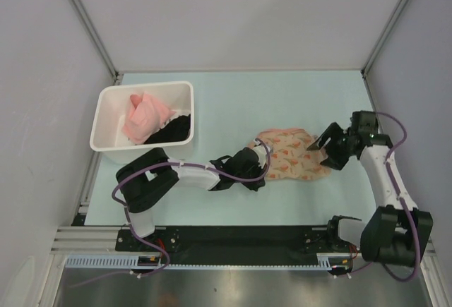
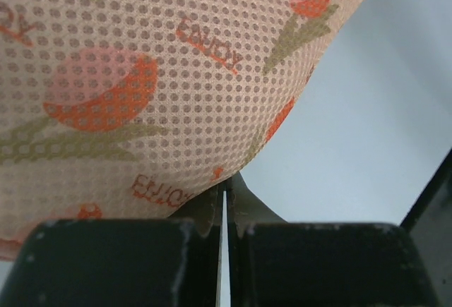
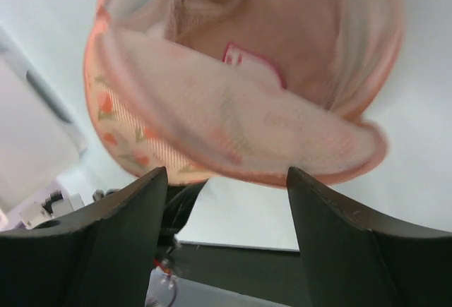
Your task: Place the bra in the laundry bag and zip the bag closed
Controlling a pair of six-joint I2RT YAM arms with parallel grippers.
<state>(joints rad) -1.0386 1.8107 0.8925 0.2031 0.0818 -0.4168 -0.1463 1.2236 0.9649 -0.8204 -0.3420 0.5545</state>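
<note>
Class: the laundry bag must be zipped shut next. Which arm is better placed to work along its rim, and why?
Probably the right. The right gripper is open and free, facing the laundry bag at its gaping rim. The left gripper is shut on the bag's opposite edge, anchoring it.

Spread fingers face the gaping laundry bag.

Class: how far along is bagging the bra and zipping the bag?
Done, apparently: the bra lies inside the laundry bag. In hand: the left pincer pinches the bag's edge; the right pincer is open at its mouth. Left: the rim gapes, so zipping remains.
</note>
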